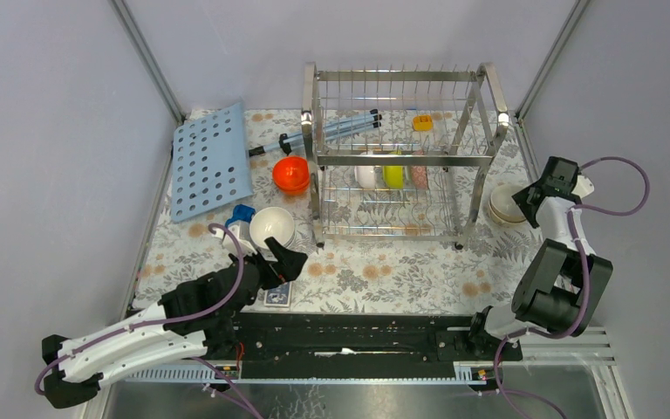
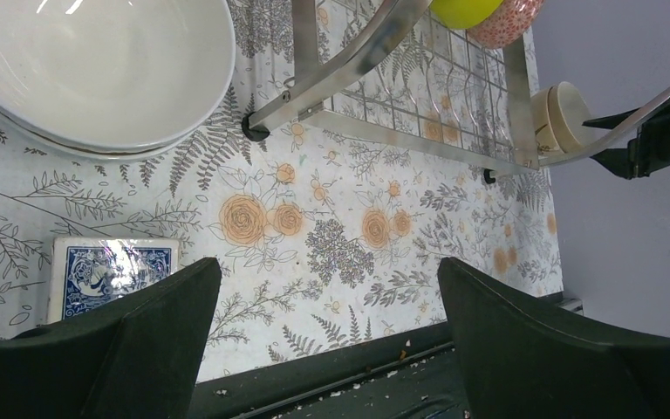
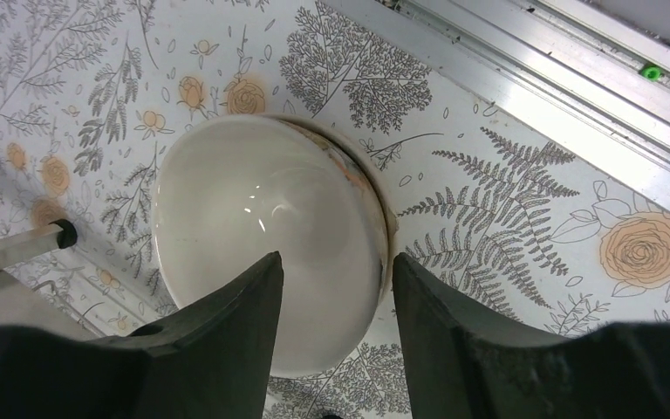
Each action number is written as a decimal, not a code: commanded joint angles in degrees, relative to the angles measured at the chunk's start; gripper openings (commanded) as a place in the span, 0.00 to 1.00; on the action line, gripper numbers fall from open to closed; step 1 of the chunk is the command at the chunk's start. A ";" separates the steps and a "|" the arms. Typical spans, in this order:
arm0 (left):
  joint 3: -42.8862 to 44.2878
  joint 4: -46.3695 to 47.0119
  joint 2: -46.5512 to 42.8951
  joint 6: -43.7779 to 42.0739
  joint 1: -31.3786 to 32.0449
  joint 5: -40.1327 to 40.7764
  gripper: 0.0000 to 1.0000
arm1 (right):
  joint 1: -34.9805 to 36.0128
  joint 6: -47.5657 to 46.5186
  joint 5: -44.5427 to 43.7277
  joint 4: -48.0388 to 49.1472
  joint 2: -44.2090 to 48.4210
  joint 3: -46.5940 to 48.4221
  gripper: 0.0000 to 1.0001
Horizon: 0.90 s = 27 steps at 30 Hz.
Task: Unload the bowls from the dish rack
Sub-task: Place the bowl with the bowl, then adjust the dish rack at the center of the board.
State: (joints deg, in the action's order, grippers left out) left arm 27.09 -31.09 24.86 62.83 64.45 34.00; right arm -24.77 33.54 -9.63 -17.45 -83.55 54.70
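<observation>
Here, the dish rack [image 1: 401, 161] lies lengthwise left-to-right.

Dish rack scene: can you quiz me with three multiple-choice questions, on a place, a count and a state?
1. Relative to the dish rack, the orange bowl is: A) inside it B) on the table left of it C) on top.
2. Bowls in the rack's lower tier: A) one B) five C) three.
3. The left gripper is: A) open, empty B) shut on a bowl C) shut on a card.
1 B: it sits beside the rack. 2 C: white, yellow, pink. 3 A: fingers apart, nothing between.
</observation>
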 commanded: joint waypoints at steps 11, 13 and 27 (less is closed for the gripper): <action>-1.23 2.83 -3.09 -1.56 -0.02 -0.97 0.99 | -0.64 -2.21 -3.78 -3.02 3.30 0.53 0.53; -1.33 2.99 -3.06 -1.48 -0.02 -1.00 0.99 | -0.96 -2.27 -3.82 -3.06 3.01 0.07 0.51; -1.33 3.36 -2.41 -1.96 -0.02 -1.61 0.99 | -1.13 -2.47 -1.71 -0.67 2.51 -2.31 0.27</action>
State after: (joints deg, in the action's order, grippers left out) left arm 25.71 -30.22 22.22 61.65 64.45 32.97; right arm -25.67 31.75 -11.27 -18.85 -82.32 52.84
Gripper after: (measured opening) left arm 0.988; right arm 0.293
